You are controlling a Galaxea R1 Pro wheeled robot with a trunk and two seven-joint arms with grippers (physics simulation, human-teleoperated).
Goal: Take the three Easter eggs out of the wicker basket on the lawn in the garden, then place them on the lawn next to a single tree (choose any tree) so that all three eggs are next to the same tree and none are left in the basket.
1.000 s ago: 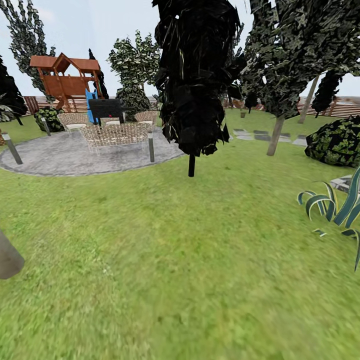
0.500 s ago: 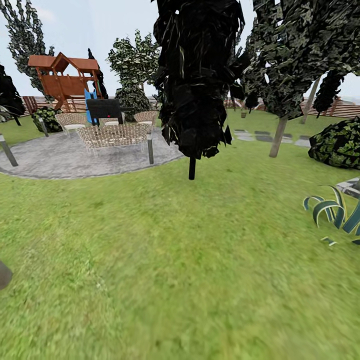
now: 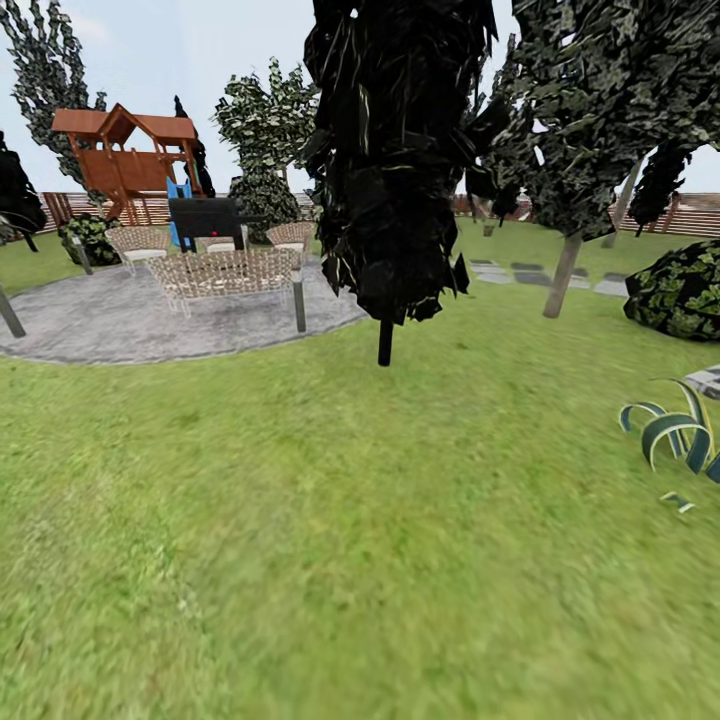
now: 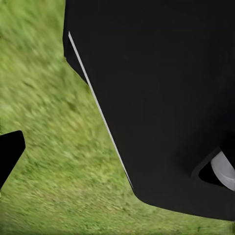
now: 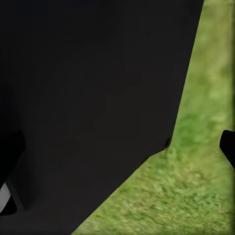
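Lawn point(image 3: 330, 540) ahead; dark cypress point(image 3: 395, 150) mid-view, paved patio point(image 3: 120, 320) behind-left.

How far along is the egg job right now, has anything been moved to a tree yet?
Nothing looks done from here. The head view takes in open lawn, a dark narrow tree, a thin-trunked tree and a paved patio with wicker chairs. Both wrist views face grass beside a black robot part. Finding the basket, taking out the eggs and setting them by one tree apparently all remains.
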